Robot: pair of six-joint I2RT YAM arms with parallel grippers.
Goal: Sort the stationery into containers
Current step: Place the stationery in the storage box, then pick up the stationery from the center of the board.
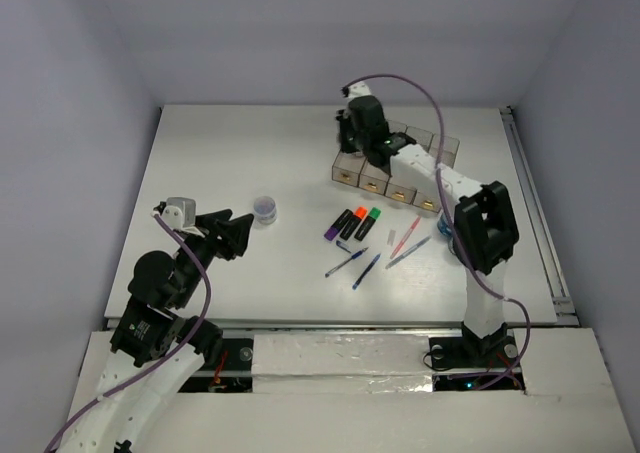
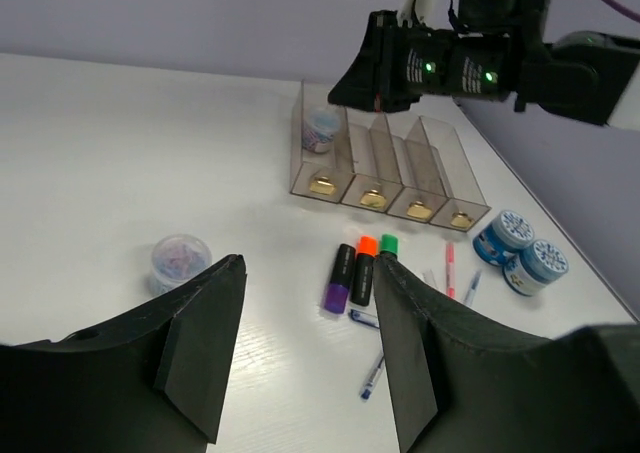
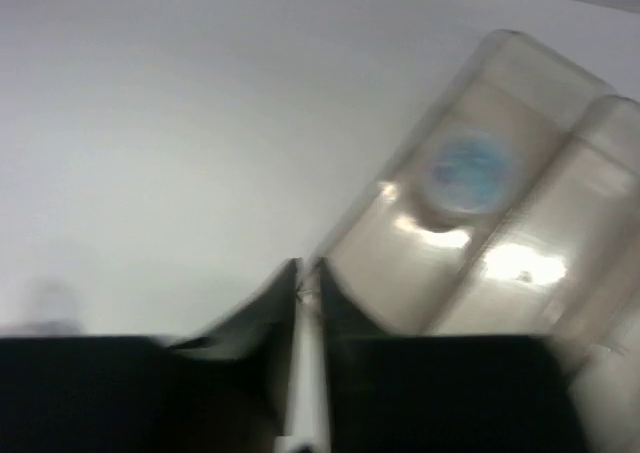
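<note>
Step in hand, as I read it: roll drop-off. One roll [image 2: 322,130] sits flat face up at the far end of the leftmost of the bins [image 2: 385,168], upper middle of the left wrist view. The right fingers [image 3: 250,323] hover just over that bin. They are pressed almost together with only a thin pale slit between, and nothing pinched that I can make out (view blurred). The left fingers [image 2: 200,343] are spread wide and empty at the bottom of the frame. They aim toward the loose roll [image 2: 180,258], which stands on the bench [image 1: 220,153] centre-left, apart from them.

Next move, my guess: the left arm goes forward and down to straddle the loose roll. Otherwise the right arm goes for the two blue rolls [image 2: 512,235] at the right edge.

Axes, top view:
- **Bins:** each runs lower left to upper right, gold label ends at lower left.
- **Markers:** three markers [image 1: 352,222] lie side by side, touching, on the same diagonal. Orange and green caps point upper right; the purple end points lower left.
- **Pens:** the pens [image 1: 347,263] lie scattered just below and right of the markers on roughly that diagonal too, so they should need little turning to match a bin.
</note>
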